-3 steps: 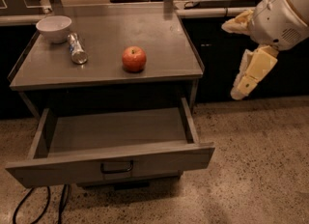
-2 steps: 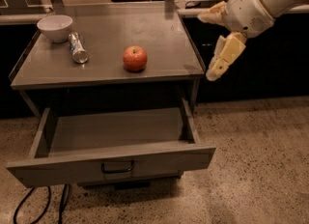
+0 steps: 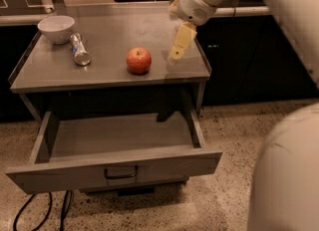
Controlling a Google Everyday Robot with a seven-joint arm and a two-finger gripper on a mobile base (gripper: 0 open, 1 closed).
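A red apple (image 3: 138, 59) sits on the grey cabinet top (image 3: 60, 73), right of centre. My gripper (image 3: 174, 35) hangs over the top's right side, just right of the apple and apart from it. Its fingers are spread open with nothing between them; one pale yellow finger (image 3: 180, 43) points down toward the surface. At the back left stands a white bowl (image 3: 56, 28), and beside it a silver can (image 3: 79, 49) lies on its side.
Below the top, a drawer (image 3: 113, 163) is pulled out, with nothing visible inside it. Black cables (image 3: 45, 210) trail on the speckled floor at the lower left. My arm and body (image 3: 284, 170) fill the right side. Dark cabinets run behind.
The arm has swung left, carrying the gripper from beside the cabinet's right edge to above its top, close to the apple. The objects have not moved.
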